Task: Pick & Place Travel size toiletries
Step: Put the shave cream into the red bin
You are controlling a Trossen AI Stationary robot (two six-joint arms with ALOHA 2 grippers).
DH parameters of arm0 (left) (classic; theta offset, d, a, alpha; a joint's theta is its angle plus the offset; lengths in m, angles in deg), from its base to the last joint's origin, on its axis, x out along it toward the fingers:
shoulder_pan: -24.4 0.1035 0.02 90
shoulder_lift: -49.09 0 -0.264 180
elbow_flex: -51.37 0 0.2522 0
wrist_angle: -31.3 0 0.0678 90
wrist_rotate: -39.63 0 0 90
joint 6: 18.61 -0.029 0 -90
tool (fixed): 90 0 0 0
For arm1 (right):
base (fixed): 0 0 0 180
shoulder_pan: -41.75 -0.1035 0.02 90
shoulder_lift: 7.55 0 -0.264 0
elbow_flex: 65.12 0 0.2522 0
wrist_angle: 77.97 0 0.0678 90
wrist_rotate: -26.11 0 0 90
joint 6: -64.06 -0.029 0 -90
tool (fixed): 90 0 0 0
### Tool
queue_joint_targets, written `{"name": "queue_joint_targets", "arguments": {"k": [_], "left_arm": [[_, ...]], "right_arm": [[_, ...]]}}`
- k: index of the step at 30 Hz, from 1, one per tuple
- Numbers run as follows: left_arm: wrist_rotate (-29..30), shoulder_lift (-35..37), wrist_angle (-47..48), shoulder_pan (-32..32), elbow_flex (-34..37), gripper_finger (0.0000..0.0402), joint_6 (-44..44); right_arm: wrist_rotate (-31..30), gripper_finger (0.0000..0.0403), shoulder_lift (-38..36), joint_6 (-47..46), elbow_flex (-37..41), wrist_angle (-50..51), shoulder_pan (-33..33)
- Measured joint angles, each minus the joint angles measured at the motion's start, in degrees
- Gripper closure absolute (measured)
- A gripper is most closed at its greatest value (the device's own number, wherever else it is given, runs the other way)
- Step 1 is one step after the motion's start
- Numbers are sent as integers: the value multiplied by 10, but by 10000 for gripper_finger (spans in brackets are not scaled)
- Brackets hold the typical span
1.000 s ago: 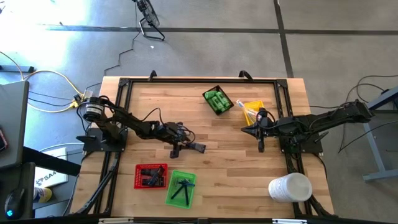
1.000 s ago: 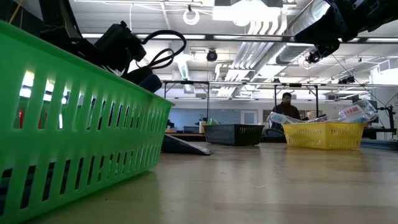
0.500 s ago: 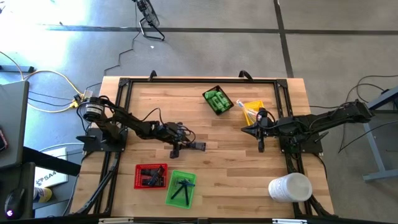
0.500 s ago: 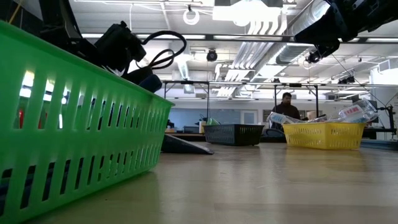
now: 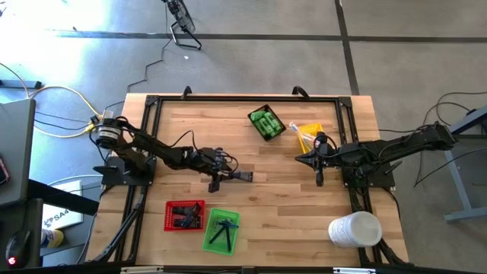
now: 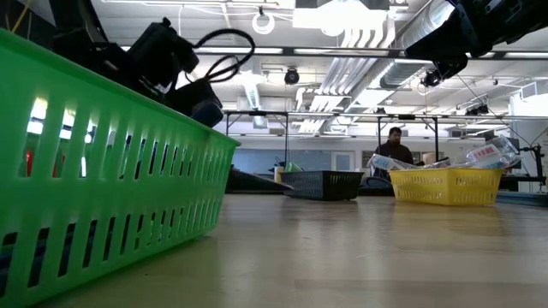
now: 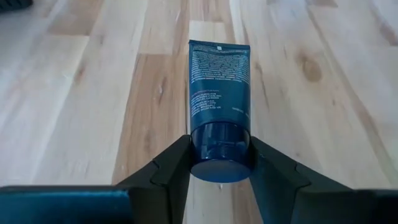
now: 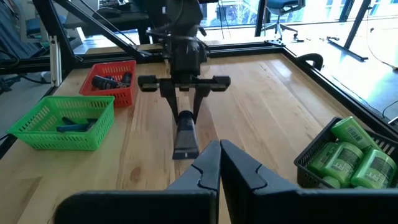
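A dark blue tube (image 7: 219, 87) sits near the middle of the wooden table, with my left gripper (image 7: 219, 155) shut on its cap end; in the high view the tube (image 5: 243, 176) points toward the table's right edge. Bright green little bottles (image 5: 265, 122) lie in a black tray. Clear-wrapped sticks (image 5: 303, 137) lie in a yellow tray. Dark pieces rest in the red tray (image 5: 185, 215) and the green tray (image 5: 221, 230). My right gripper (image 8: 219, 148) hangs shut above the table's right part, beside the yellow tray, holding nothing. My left gripper pinches the tube's round cap (image 7: 219, 144) between its two fingers, one on each side. The fingers (image 8: 198, 107) come from the table's left, slanting down, and lie along the tube. The tube sticks out ahead of them, its flat crimped end (image 7: 219, 47) low over the wood.
A big white cylinder (image 5: 354, 230) lies at the near right corner. A black frame (image 5: 243, 99) runs around the tabletop. The green tray's wall (image 6: 103, 171) fills the low view's left. A person (image 6: 394, 150) stands in the room behind. Bare wood lies between the two grippers.
My left gripper has risen a little with the tube in its fingers. The tube's flat end, which lay slanted on the wood, has come up and now points straight toward the table's right edge.
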Motion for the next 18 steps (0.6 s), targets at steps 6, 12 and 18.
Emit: {"name": "queue_joint_targets", "arguments": {"k": [6, 12, 18], "left_arm": [[0, 91, 107, 0, 0, 263, -4], [0, 236, 255, 0, 0, 263, -1], [-24, 386, 416, -2, 0, 263, 30]], "right_arm": [[0, 399, 0, 0, 0, 0, 0], [0, 399, 0, 0, 0, 5, 0], [0, 399, 0, 0, 0, 5, 0]]}}
